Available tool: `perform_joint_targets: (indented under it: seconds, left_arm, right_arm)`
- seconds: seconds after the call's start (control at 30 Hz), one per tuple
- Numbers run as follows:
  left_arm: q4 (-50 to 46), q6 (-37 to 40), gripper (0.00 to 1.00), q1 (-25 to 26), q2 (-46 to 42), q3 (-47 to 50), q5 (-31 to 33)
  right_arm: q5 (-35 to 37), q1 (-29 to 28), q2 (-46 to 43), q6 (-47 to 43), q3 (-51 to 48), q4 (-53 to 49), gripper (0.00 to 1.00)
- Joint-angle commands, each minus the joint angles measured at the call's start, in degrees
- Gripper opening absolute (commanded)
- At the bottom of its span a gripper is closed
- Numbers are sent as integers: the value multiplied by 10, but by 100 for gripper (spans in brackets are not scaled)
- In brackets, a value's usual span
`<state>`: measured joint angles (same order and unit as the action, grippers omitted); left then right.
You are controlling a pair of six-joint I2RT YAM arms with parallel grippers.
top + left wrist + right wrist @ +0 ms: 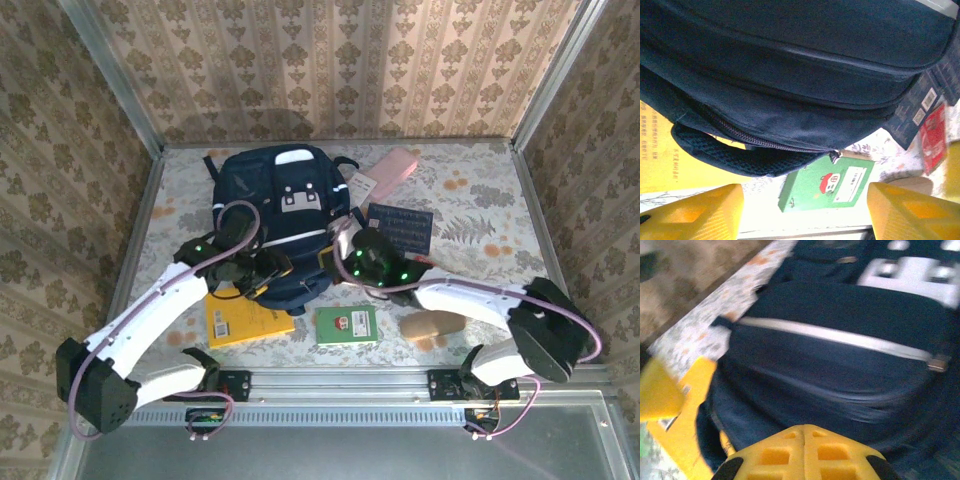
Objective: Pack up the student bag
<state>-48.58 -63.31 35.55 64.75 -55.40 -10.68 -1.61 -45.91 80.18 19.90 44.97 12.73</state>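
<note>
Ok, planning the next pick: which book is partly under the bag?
The yellow book, at the near left corner of the bag; the green book lies uncovered beside it.

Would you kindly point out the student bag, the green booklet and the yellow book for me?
student bag (262, 190): top external view, upper front panel.
green booklet (346, 325): top external view, middle of its cover.
yellow book (238, 322): top external view, uncovered part of its cover.

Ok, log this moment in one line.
student bag: on table | left end effector: open, at bag's edge | right end effector: shut, by bag | green book: outside bag
</note>
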Motion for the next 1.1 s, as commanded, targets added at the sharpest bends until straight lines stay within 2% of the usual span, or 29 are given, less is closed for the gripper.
perform_joint_targets:
  seconds: [0.0,0.07,0.13,0.23,0.33,0.47,0.67,0.9,1.07]
  left_arm:
    - [-61,57,67,3,10,-28,55]
    - [-46,68,66,5,4,-14,54]
    - [-32,77,65,6,2,1,47]
    - [-26,92,63,9,5,8,45]
    - [-23,104,61,13,9,1,52]
    - [-18,112,61,18,13,-1,60]
    - [-20,120,60,19,27,-2,61]
    - [-19,122,59,21,41,-9,64]
    - [-17,123,59,22,45,-8,67]
  right_arm:
    - [-6,48,-33,110,43,-130,15]
    - [-38,81,-20,165,67,-181,24]
    - [-113,121,10,233,75,-181,34]
    - [-197,150,45,327,53,-99,39]
    - [-233,155,80,399,45,-35,40]
    - [-228,157,98,440,31,0,46]
    - [-219,162,119,467,2,48,47]
    - [-244,165,172,531,-36,159,49]
    - [-242,164,170,532,-53,178,53]
